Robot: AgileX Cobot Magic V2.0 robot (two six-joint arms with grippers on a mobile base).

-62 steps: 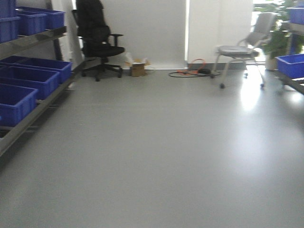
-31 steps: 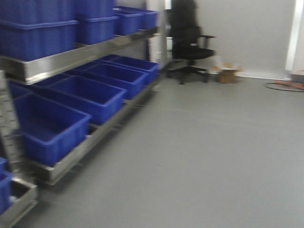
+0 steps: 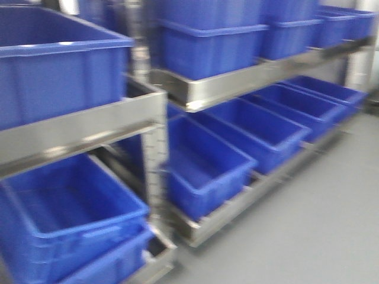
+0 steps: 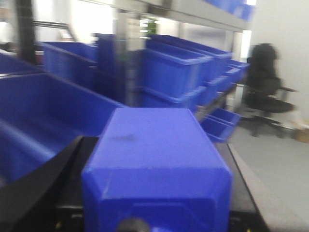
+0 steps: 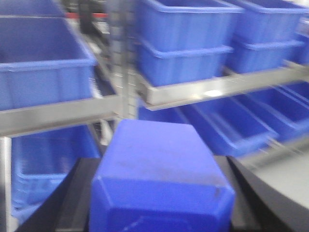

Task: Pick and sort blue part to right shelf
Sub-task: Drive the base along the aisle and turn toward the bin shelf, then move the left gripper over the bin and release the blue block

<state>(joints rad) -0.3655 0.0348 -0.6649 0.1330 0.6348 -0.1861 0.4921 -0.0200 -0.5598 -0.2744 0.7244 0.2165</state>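
Blue crates [image 3: 207, 160]: line the steel shelf [image 3: 249, 80], open-topped to receive parts.
Left pincer [image 4: 154, 142]: clamped on a blue part [image 4: 154, 164] for carrying.
Right pincer [image 5: 154, 162]: clamped on another blue part [image 5: 159, 183].

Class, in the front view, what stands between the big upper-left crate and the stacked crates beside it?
A steel upright post stands between the upper-left crate and the stacked crates, as the blurred front-facing view shows.
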